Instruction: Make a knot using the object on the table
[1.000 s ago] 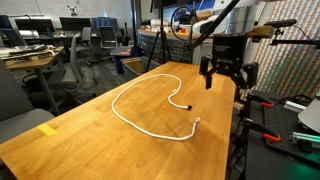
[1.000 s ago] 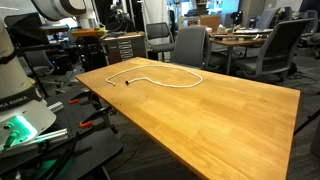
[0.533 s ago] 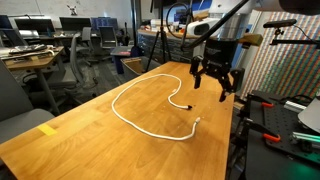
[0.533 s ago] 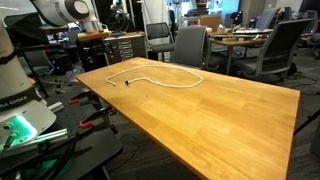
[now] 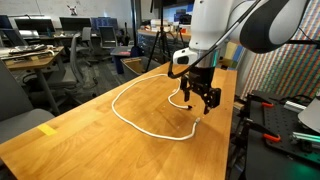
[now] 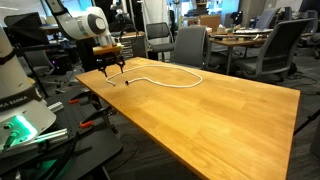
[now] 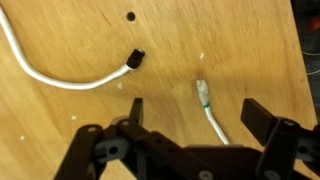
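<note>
A long thin white cord (image 5: 130, 118) lies in an open loop on the light-brown wood table (image 5: 90, 140); it also shows in an exterior view (image 6: 170, 78). In the wrist view one cord end with a dark plug (image 7: 135, 59) lies upper left, and the other end, with a pale tip (image 7: 203, 93), runs down between the fingers. My gripper (image 5: 200, 97) hovers open just above the two cord ends at the table's edge, holding nothing. It shows in an exterior view (image 6: 110, 68) and in the wrist view (image 7: 192, 112).
A yellow tape mark (image 5: 47, 130) sits at the table's near corner. Office chairs (image 6: 190, 45) and grey desks (image 5: 30, 58) stand beyond the table. A rack with cables and a green-lit unit (image 6: 22, 130) stands beside the table.
The arm has swung in from beyond the table's edge and come down over the two cord ends. The gripper stays open. The cord has not moved.
</note>
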`<state>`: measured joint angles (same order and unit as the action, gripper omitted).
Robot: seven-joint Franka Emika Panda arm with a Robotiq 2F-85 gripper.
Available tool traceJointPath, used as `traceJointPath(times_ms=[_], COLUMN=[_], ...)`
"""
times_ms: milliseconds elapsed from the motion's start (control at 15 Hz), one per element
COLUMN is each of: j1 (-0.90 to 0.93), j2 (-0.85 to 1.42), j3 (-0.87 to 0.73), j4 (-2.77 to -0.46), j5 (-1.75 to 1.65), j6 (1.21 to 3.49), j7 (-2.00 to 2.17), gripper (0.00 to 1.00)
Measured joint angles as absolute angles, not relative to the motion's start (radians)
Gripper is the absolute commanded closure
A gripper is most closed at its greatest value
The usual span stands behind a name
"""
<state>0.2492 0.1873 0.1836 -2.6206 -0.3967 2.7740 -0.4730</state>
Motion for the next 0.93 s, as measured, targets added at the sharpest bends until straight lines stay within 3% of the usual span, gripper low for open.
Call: traceJointPath(times_ms=[133, 200, 267, 400, 867, 933], j1=[0.249, 0.249, 0.249, 0.249, 0.248, 0.248], j2=[0.264, 0.299, 0.330, 0.383, 0.402, 0.402], j3=[0.182, 0.183, 0.183, 0.183, 0.185, 0.186], j4=[-2.581, -2.562, -2.545, -2.516, -2.490, -2.489], j5=[-0.408, -0.409, -0.409, -0.409, -0.409, -0.409], j6=[2.775, 2.775, 2.775, 2.776, 2.775, 2.775], j7=[-0.465, -0.461, -0.460, -0.458, -0.455, -0.454], gripper=[0.07, 0.23, 0.32, 0.41, 0.95, 0.99])
